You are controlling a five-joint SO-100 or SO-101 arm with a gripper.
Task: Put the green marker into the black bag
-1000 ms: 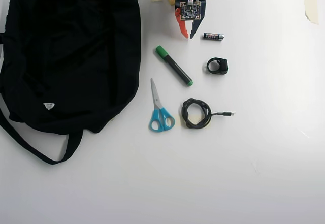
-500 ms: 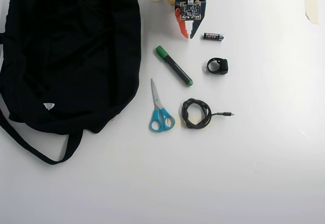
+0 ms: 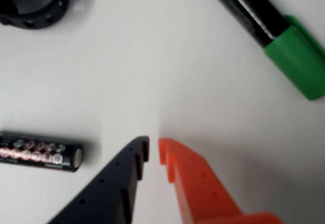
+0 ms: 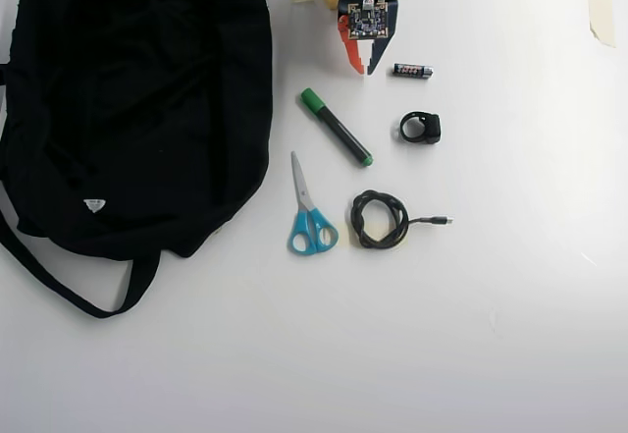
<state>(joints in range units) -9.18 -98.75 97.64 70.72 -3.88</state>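
Observation:
The green marker (image 4: 337,127) lies slantwise on the white table, green cap up-left, just below my gripper (image 4: 364,70). In the wrist view its black barrel and green cap (image 3: 299,64) show at the top right, well clear of my gripper (image 3: 153,150). The dark and orange fingertips stand almost touching, with only a thin slit and nothing between them. The black bag (image 4: 137,99) spreads over the left side of the overhead view, straps trailing at its lower left, a small white tag on it.
A small black battery (image 4: 413,71) lies right beside the gripper, at the dark finger's left in the wrist view (image 3: 40,152). A black ring (image 4: 421,127), blue-handled scissors (image 4: 311,222) and a coiled black cable (image 4: 380,219) lie around the marker. A tape strip (image 4: 601,16) sits far right.
The fingertips' spacing stays the same between frames. The arm stays in place and nothing on the table has moved.

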